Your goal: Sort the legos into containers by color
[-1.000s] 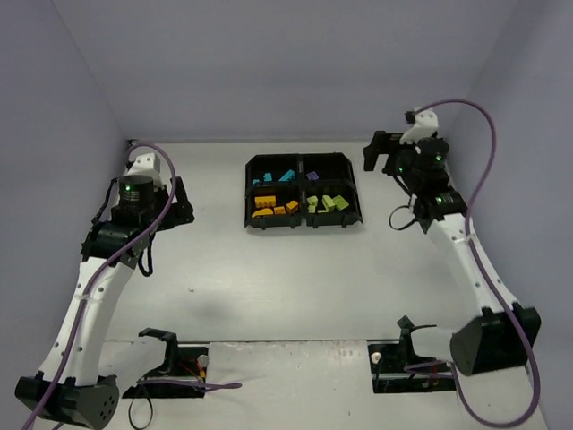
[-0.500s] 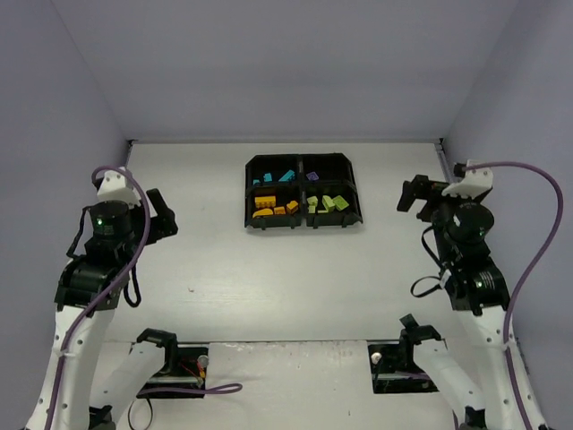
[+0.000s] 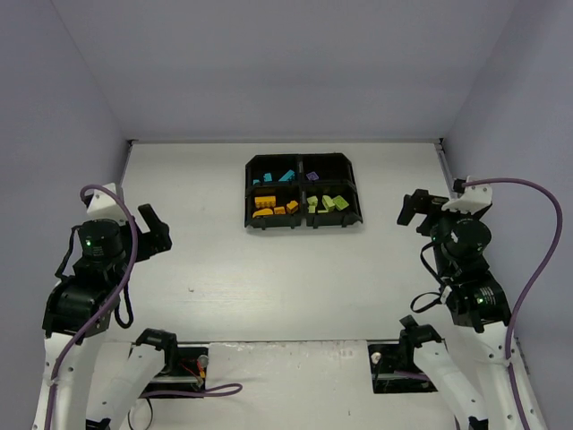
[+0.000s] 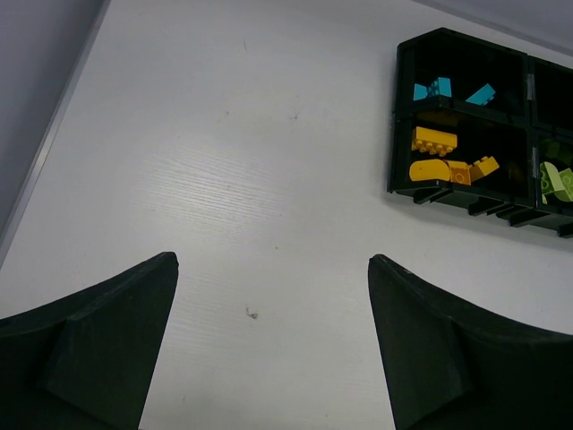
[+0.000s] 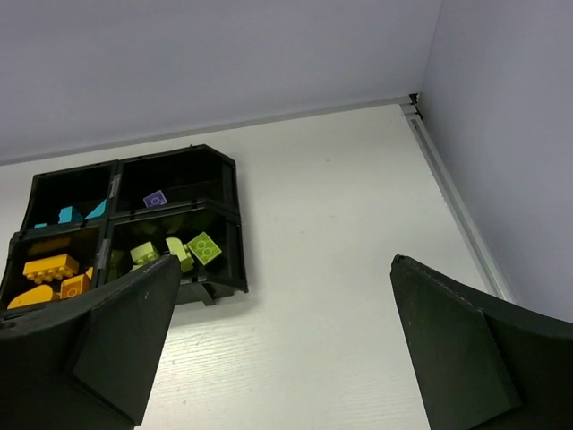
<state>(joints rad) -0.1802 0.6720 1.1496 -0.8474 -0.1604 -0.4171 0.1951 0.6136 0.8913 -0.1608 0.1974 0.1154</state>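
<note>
The black tray (image 3: 249,193) lies at the back centre of the table, its four containers holding the legos by colour: cyan (image 3: 286,176) back left, purple (image 3: 312,176) back right, orange (image 3: 264,202) front left, lime green (image 3: 327,203) front right. My left gripper (image 3: 154,231) hangs open and empty, well to the left of the tray and nearer the front. In the left wrist view the left gripper (image 4: 272,258) frames bare table, with the tray (image 4: 394,161) at the upper right. My right gripper (image 3: 414,208) is open and empty, to the right of the tray. In the right wrist view the right gripper (image 5: 286,259) has the tray (image 5: 235,224) at its left.
Pale walls close in the table on the left, back and right; a rail (image 5: 452,197) runs along the right edge. Two black mounts with cables (image 3: 170,358) (image 3: 412,354) sit at the near edge between the arm bases.
Both arms have drawn back from the tray toward the near edge, the left one down and leftward, the right one down and rightward. Both grippers stay open.
</note>
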